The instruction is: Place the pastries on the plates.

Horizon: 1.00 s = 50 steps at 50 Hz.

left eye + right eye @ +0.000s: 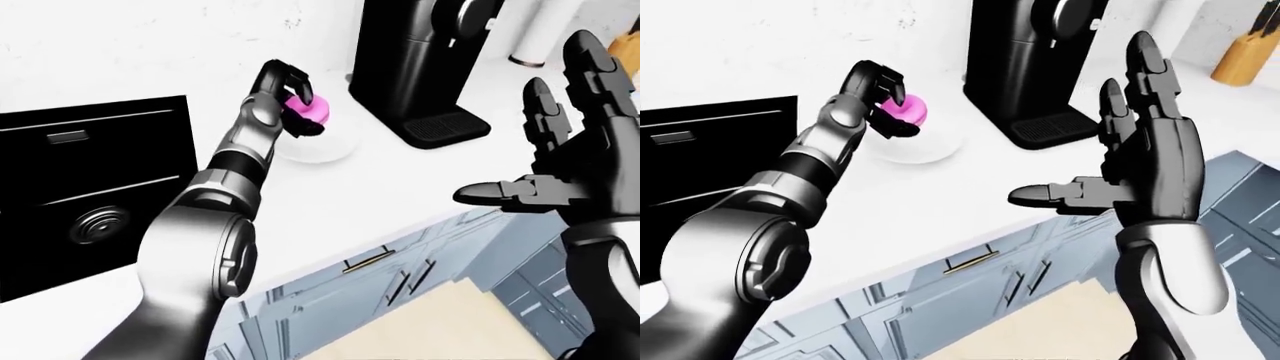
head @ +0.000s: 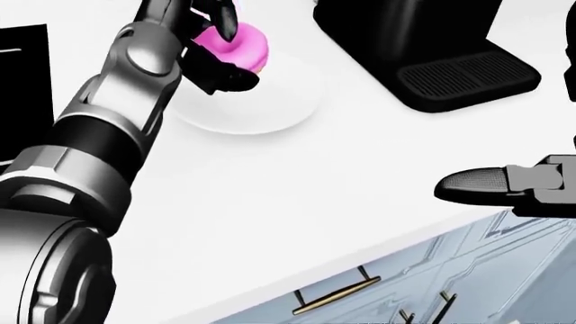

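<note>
The left hand (image 2: 211, 50) has its fingers closed round 1 pink frosted pastry (image 2: 236, 46) above the white round plate (image 2: 270, 108), near the white counter's (image 2: 297, 202) far edge. Releasing off-centre could roll it off. The right hand (image 1: 1145, 169) is spread wide, holding nothing.

Probably kitchen: coffee machine (image 1: 425, 67), cabinets (image 1: 970, 296).

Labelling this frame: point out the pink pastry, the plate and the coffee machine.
pink pastry (image 2: 236, 44), head view, on its icing.
plate (image 2: 270, 108), head view, on its bare lower part.
coffee machine (image 1: 412, 52), left-eye view, on its body.
</note>
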Tool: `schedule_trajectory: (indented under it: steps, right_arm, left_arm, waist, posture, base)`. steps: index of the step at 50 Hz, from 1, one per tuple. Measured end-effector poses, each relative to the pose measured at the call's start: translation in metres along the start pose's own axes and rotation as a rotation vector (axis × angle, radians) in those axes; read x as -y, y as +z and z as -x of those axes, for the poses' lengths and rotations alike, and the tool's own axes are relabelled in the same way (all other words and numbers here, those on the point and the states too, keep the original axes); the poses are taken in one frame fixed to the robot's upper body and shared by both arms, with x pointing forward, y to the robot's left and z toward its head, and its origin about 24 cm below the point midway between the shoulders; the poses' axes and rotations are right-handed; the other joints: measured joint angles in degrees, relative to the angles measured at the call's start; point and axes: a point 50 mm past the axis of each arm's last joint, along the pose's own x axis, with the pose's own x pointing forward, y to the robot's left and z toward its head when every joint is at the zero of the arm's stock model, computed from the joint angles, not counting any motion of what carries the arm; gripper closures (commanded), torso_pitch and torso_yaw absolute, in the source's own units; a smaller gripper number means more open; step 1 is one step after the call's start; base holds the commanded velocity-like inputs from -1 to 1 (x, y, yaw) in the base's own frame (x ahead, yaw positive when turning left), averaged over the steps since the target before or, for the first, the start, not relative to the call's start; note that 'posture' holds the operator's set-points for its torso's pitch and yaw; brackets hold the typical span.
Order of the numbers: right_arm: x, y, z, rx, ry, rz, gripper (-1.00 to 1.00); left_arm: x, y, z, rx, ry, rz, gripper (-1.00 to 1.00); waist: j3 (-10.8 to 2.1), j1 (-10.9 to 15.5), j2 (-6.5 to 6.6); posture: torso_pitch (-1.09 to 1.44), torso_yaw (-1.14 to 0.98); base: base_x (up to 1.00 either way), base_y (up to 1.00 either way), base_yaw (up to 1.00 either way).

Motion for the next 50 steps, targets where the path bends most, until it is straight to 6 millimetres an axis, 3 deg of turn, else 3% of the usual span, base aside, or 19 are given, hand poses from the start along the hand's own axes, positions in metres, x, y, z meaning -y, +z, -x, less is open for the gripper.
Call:
schedule_trajectory:
  steps: [6,14,26,31,37,38,41,43,45,50]
  right_arm:
    - [0.001,0.003,-0.001,0.007,-0.003,0.004,-1.00]
    - [0.002,0.004,-0.001,0.009,-0.003,0.005,-1.00]
    - [0.003,0.004,0.001,0.009,-0.005,0.006,-1.00]
    - [0.002,0.004,0.001,0.008,-0.004,0.007,-1.00]
    - [0.003,0.005,0.002,0.009,-0.004,0.009,-1.00]
    - [0.004,0.006,0.002,0.010,-0.005,0.009,-1.00]
    - [0.005,0.006,0.003,0.012,-0.008,0.010,-1.00]
    - [0.005,0.007,0.002,0.012,-0.007,0.011,-1.00]
    - [0.004,0.007,0.002,0.012,-0.005,0.012,-1.00]
    - [0.004,0.009,0.001,0.016,-0.003,0.014,-1.00]
  left_arm:
    - [0.002,-0.002,0.000,-0.009,-0.003,-0.016,1.00]
    - [0.004,-0.008,0.001,-0.023,0.006,-0.046,0.83]
    - [0.000,-0.018,0.001,-0.067,0.033,-0.081,0.20]
    - [0.000,-0.020,0.001,-0.071,0.037,-0.087,0.02]
    - [0.001,-0.021,0.002,-0.064,0.046,-0.086,-0.04]
    - [0.002,-0.022,0.002,-0.064,0.048,-0.086,-0.22]
    - [0.002,-0.023,0.002,-0.065,0.050,-0.087,-0.33]
    - [0.002,-0.022,0.002,-0.065,0.051,-0.089,-0.75]
    - [0.002,-0.022,0.002,-0.063,0.051,-0.091,-1.00]
    - [0.001,-0.023,0.002,-0.062,0.054,-0.095,-1.00]
  waist:
    - [-0.17,-0.34,0.09]
    - [-0.32,-0.68,0.12]
    - [-0.38,-1.01,0.22]
    - [-0.46,-1.08,0.22]
    - [-0.48,-1.15,0.22]
    - [-0.50,-1.16,0.22]
    - [-0.51,-1.22,0.21]
    - [-0.52,-1.26,0.23]
    - [-0.54,-1.30,0.24]
    - [-0.58,-1.38,0.23]
  posture:
    - [0.00,-0.38]
    - [0.00,-0.38]
    - [0.00,-0.38]
    - [0.00,-0.38]
    - [0.00,-0.38]
    - [0.00,-0.38]
    - [0.00,-0.38]
    - [0.00,-0.38]
    - [0.00,-0.38]
    - [0.00,-0.38]
  base:
    - [0.00,0.00,0.00]
    - [0.00,0.00,0.00]
    - [0.00,0.00,0.00]
    - [0.00,0.00,0.00]
    - [0.00,0.00,0.00]
    - [0.00,0.00,0.00]
    - [0.00,0.00,0.00]
    - [0.00,0.00,0.00]
    - [0.00,0.00,0.00]
    - [0.00,0.00,0.00]
